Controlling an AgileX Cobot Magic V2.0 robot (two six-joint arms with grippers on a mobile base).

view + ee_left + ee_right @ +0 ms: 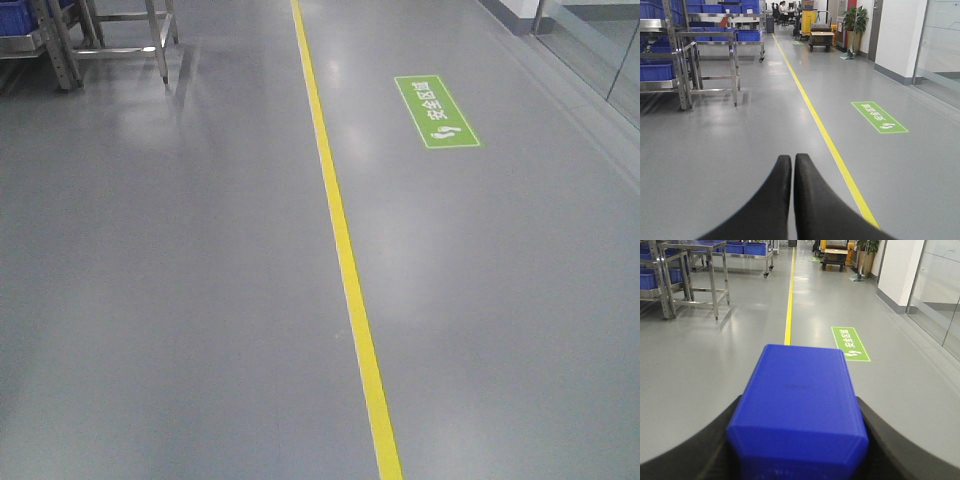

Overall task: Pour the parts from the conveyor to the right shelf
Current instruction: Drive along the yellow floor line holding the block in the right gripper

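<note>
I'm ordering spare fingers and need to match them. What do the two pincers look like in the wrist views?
The left pincer has two smooth, matte black fingers, broad at the base, curving and tapering to rounded tips. Of the right pincer only black, curved outer edges show beside the block. No cables, markings or labels show on either.

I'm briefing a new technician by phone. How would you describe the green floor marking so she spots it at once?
Follow the yellow line running down the grey floor. Right of it, between the line and the glass wall, lies the green sign, a flat rectangle on the floor. Unlike the plain line, it carries white characters and white footprints.
</note>
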